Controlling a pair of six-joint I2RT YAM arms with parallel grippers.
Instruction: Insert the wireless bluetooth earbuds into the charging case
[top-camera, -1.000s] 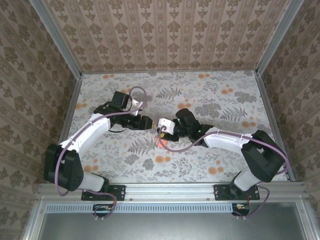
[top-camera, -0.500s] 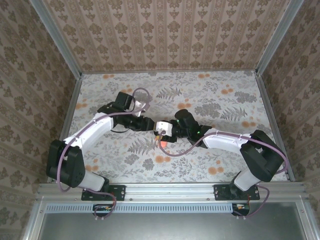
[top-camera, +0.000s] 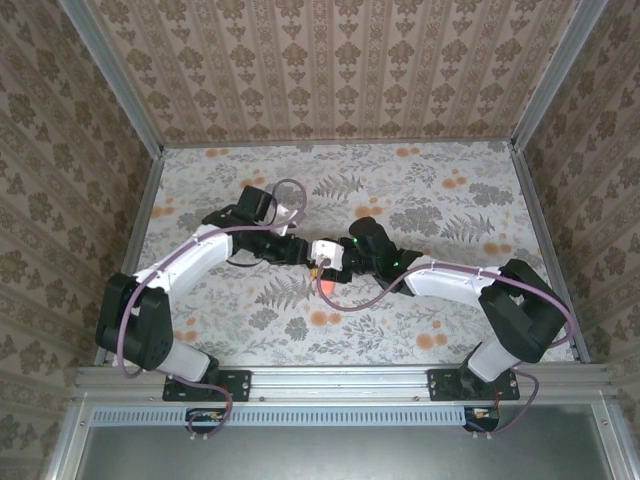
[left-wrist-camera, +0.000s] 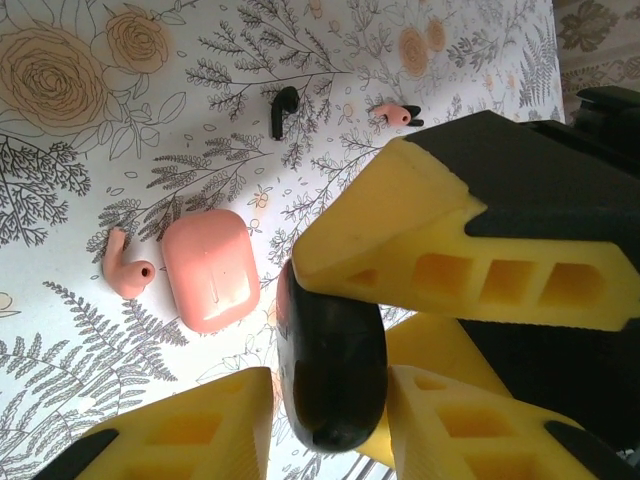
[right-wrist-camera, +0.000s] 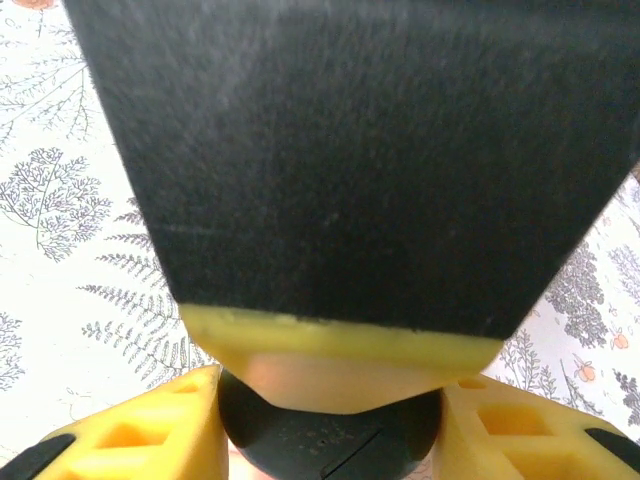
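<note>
Top external: left arm (top-camera: 190, 262) and right arm (top-camera: 450, 282) both bend inward, tips together mid-surface (top-camera: 450, 190). Left wrist: left fingers (left-wrist-camera: 190, 430) sit narrow around a black disc (left-wrist-camera: 335, 370), can't tell if they're actually pinching it. The pink charging case (left-wrist-camera: 210, 270) lies closed just beside it, one black earbud (left-wrist-camera: 283, 110) farther off. Right wrist: right fingers (right-wrist-camera: 130, 440) clamp the disc; its faint embossing is too blurry to read.

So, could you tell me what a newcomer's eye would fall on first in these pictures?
Probably the left arm and right arm meeting nose to nose at the middle of the floral table, yellow fingers crowded around a round black object. Next, in the left wrist view, the salmon-pink charging case lying on the table beyond it, a pink earbud beside it and a black earbud farther off.
</note>
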